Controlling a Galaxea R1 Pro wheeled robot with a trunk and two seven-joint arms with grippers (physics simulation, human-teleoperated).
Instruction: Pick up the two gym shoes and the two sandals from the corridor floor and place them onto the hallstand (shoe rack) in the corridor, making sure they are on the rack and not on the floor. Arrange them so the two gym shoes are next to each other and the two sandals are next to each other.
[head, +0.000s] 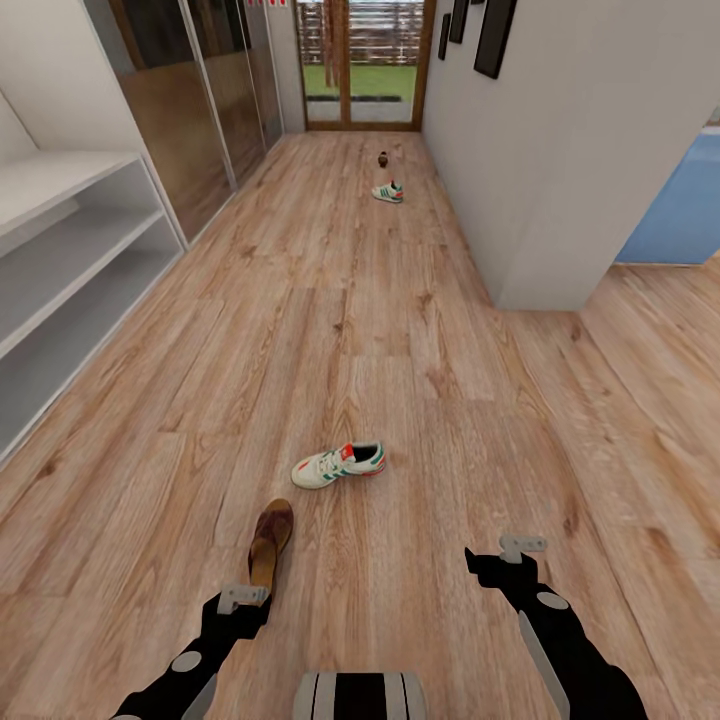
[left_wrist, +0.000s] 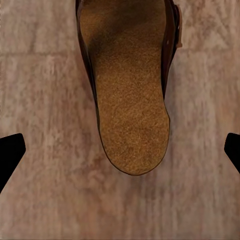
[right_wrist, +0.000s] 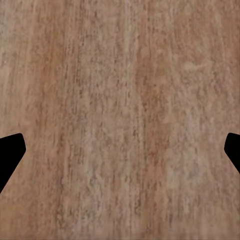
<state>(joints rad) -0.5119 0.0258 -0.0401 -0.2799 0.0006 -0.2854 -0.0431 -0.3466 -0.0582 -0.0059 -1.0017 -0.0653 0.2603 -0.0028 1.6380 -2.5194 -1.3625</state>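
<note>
The corridor floor (head: 400, 340) runs ahead, with the hallstand (head: 70, 270) along its left side. Both arms reach forward and low. The left pincer (head: 243, 598), spread wide, hovers over the near sandal (head: 269, 545); the right pincer (head: 523, 546), also wide, is over bare planks. One gym shoe (head: 339, 465) lies just beyond the sandal; another gym shoe (head: 388, 192) and the far sandal (head: 383, 158) lie far down the corridor.

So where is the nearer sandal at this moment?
In the head view the nearer sandal lies on the floor just ahead of the left gripper, near a gym shoe.
</note>
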